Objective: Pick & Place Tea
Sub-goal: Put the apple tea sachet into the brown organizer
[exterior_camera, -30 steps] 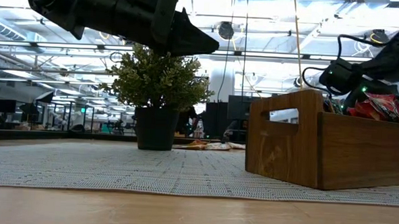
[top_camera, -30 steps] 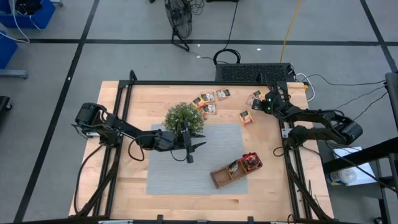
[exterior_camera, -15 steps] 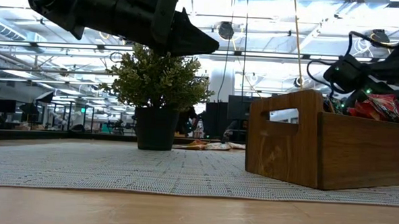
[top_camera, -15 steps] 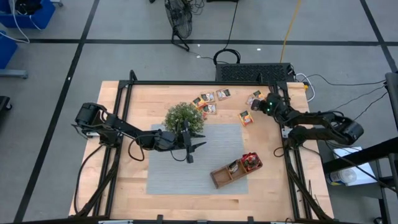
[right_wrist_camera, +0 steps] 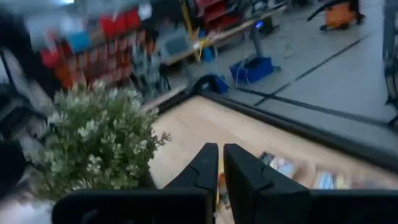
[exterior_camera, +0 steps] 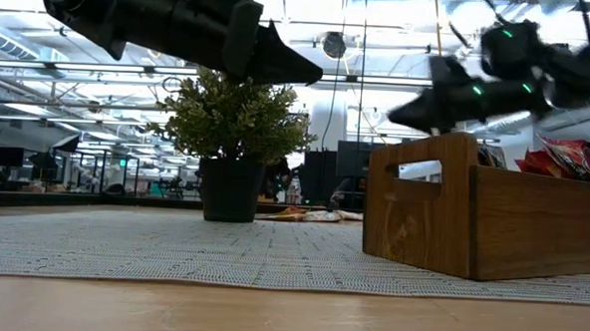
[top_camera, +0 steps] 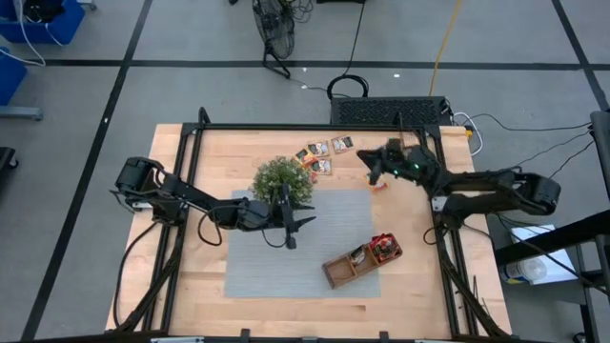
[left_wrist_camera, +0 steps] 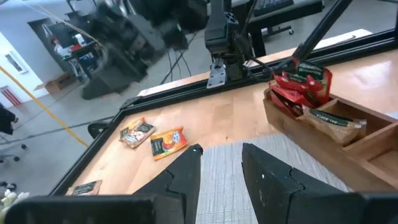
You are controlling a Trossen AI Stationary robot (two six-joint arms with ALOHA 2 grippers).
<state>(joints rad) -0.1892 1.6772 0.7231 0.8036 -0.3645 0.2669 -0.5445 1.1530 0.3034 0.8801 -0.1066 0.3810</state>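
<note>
**Right gripper over loose tea at the table's far edge**

While the left gripper (top_camera: 297,227) hung over the grey mat (top_camera: 257,262) just beside the potted plant (top_camera: 282,179), its fingers (left_wrist_camera: 186,176) stood a little apart with nothing between them. At the far side of the table (top_camera: 214,157), the right gripper (top_camera: 367,158) sat raised above the wood near the far right corner; its fingers (right_wrist_camera: 239,167) were drawn almost together with only a thin gap, and whether they pinched anything could not be told.

Most loose tea sachets (top_camera: 319,157) lay flat on the bare wood along the far edge, between the plant and the right gripper. One orange sachet (top_camera: 377,183) lay just under that gripper, close to the mat's far right corner. The wooden tray (top_camera: 360,261) stood on the mat's near right corner, tilted askew to the mat's edges. Red sachets (top_camera: 385,250) filled its right-hand compartment, and a pale one (left_wrist_camera: 333,117) rested in the middle compartment. Both grippers were well apart from the tray.
</note>
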